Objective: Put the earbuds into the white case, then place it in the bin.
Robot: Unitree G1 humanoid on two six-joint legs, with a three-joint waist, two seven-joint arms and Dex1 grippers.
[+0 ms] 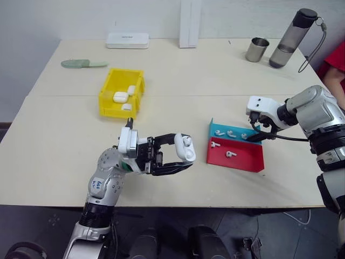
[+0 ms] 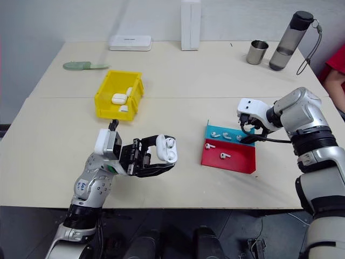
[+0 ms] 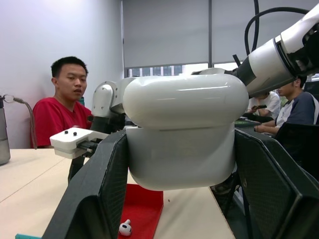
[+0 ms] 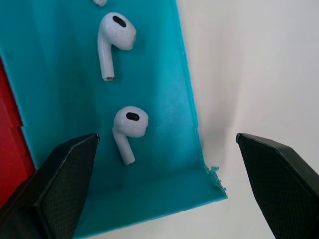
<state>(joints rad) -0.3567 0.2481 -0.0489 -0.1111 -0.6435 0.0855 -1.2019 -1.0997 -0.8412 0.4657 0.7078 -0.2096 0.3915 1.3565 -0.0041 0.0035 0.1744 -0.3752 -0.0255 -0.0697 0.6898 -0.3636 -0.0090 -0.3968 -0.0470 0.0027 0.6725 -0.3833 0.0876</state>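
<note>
Surface: pale wooden table (image 1: 178, 86), two tops butted together, against a light wall. At the far edge: flat white box (image 1: 127, 40), upright white block (image 1: 189, 21), metal cup (image 1: 257, 49), dark bottle (image 1: 291, 39) with a loop strap. A green flat object (image 1: 82, 63) lies at the far left.

Room: in the left wrist view, a person in a red shirt (image 3: 61, 107) sits beside the table; other seated people (image 3: 294, 107) farther back by a window with a drawn blind.

Bin (image 1: 110, 93): yellow, on the left half of the table, holding three white cases.

Trays: blue tray (image 1: 218, 128) and red tray (image 1: 245, 159), touching, on the right half. Earbuds (image 4: 128, 128) lie in both; three in the blue, two in the red.

Left gripper (image 1: 180, 157): jaws clamped on the white case (image 1: 184, 148), lid open, one earbud seated inside, held above the table to the left of the trays.

Right gripper (image 4: 164, 164): jaws spread wide, empty, poised over the right end of the blue tray, one earbud lying between the fingers (image 4: 65, 174), untouched.
</note>
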